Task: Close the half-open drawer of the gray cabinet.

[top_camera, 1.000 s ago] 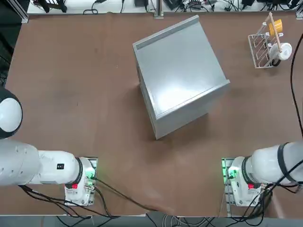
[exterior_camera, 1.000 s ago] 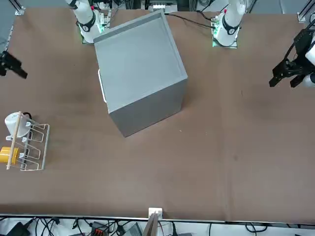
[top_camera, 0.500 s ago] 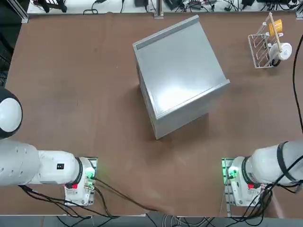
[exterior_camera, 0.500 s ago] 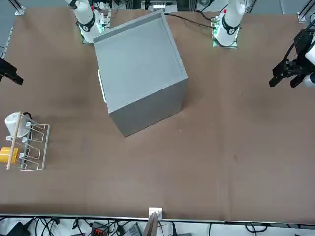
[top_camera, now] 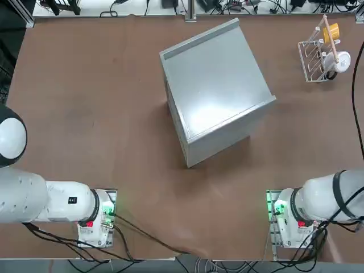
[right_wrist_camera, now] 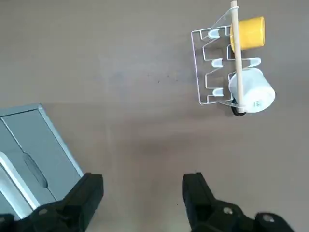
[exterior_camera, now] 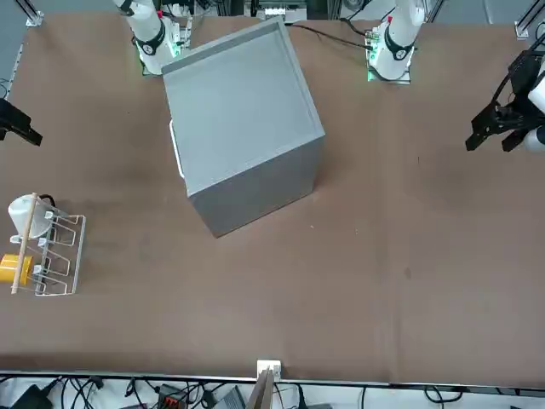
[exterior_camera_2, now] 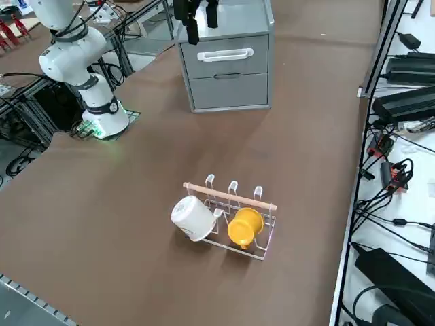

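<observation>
The gray cabinet (top_camera: pixel 213 85) (exterior_camera: pixel 238 111) stands turned at an angle in the middle of the table. In the right side view its front (exterior_camera_2: pixel 231 92) faces the camera. The upper drawer (exterior_camera_2: pixel 251 64), with a white handle, is shut, flush with the lower one. My right gripper (exterior_camera: pixel 21 135) hovers open over the table's right edge, apart from the cabinet. It shows dark at the top of the right side view (exterior_camera_2: pixel 202 20). In the wrist view the gripper (right_wrist_camera: pixel 142 188) holds nothing, with a corner of the cabinet front (right_wrist_camera: pixel 34 145) beside one finger.
A small wire rack (top_camera: pixel 321 57) (exterior_camera: pixel 47 247) (exterior_camera_2: pixel 228 217) (right_wrist_camera: pixel 217 63) stands at the far right of the table with a yellow cup (exterior_camera_2: pixel 245 227) and a white cup (exterior_camera_2: pixel 192 217) on it. Bare brown tabletop lies between rack and cabinet.
The right gripper has drifted a little outward and away from its base, then held still. It stays open. The cabinet and the rack have not moved.
</observation>
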